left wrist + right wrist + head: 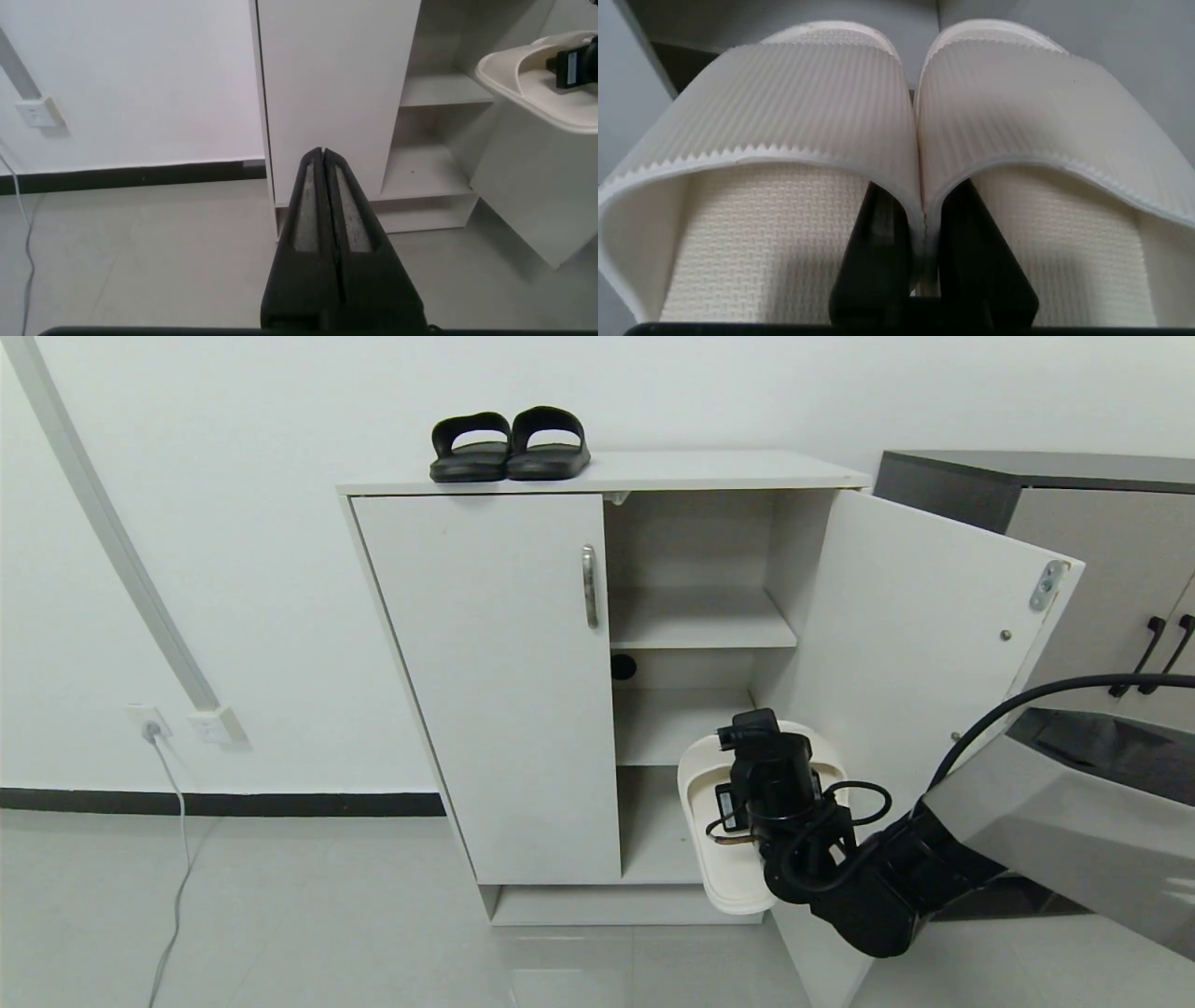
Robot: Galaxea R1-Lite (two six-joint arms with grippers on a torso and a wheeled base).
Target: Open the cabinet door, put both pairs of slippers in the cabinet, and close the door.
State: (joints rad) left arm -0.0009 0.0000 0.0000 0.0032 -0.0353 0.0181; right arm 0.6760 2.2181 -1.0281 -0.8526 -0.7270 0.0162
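Observation:
A pair of black slippers (510, 445) rests on top of the white cabinet (653, 471). The cabinet's right door (920, 644) stands open and the left door (485, 681) is closed. My right gripper (747, 775) is shut on a pair of white slippers (738, 882), held side by side in front of the cabinet's lower shelves. In the right wrist view the fingers (878, 243) pinch the two inner strap edges of the white slippers (785, 121). My left gripper (322, 187) is shut and empty, in front of the cabinet's left door, with the white slippers (542, 84) farther off.
Inside the open half are several bare shelves (700, 621). A grey cabinet (1102, 541) with black handles stands to the right, behind the open door. A wall socket with a cable (149, 728) is at the left, above tiled floor (280, 915).

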